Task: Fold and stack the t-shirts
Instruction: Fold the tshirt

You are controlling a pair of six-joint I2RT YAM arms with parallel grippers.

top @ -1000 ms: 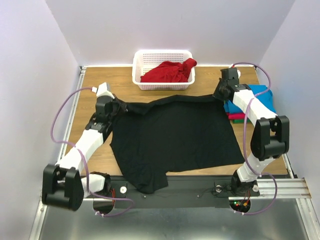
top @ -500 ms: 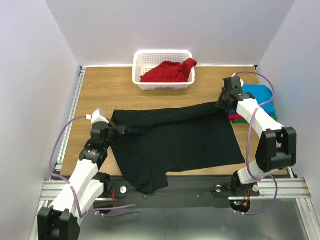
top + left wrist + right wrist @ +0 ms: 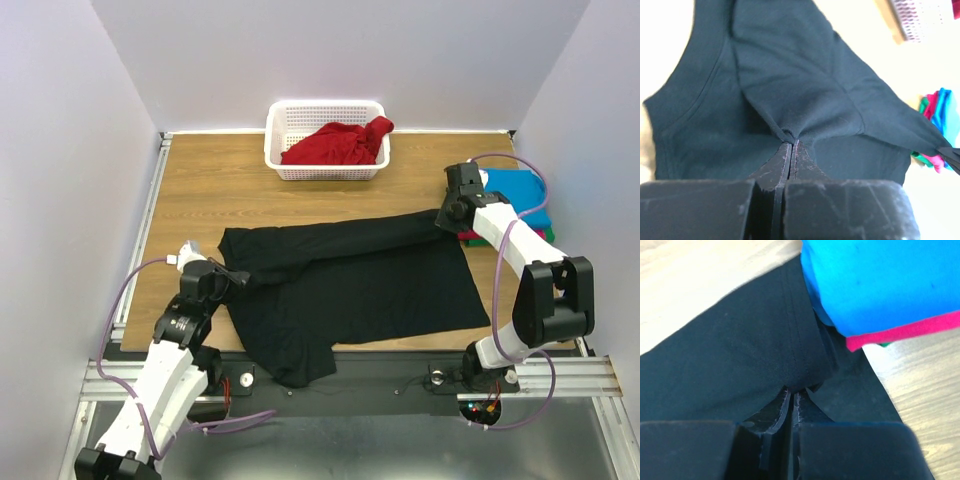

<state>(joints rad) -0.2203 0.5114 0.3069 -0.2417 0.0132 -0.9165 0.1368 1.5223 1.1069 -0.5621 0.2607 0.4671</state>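
The black t-shirt (image 3: 350,280) lies spread on the wooden table, its far edge folded over toward the front. My left gripper (image 3: 236,276) is shut on the shirt's left end; the left wrist view shows the cloth (image 3: 790,95) bunched at the fingertips. My right gripper (image 3: 443,212) is shut on the shirt's right hem (image 3: 765,360), next to the folded stack of turquoise-blue (image 3: 520,195), pink-red (image 3: 900,332) and green t-shirts. The red t-shirt (image 3: 340,143) lies crumpled in the white basket (image 3: 325,110).
The white lattice basket stands at the back middle of the table (image 3: 210,180). The folded stack sits at the right edge. A metal rail (image 3: 380,375) runs along the front edge. Walls close in left, right and back.
Both grippers have pulled the shirt's far edge toward the front, folding it over itself. The left arm has drawn back a long way toward its base; the right gripper moved slightly forward.
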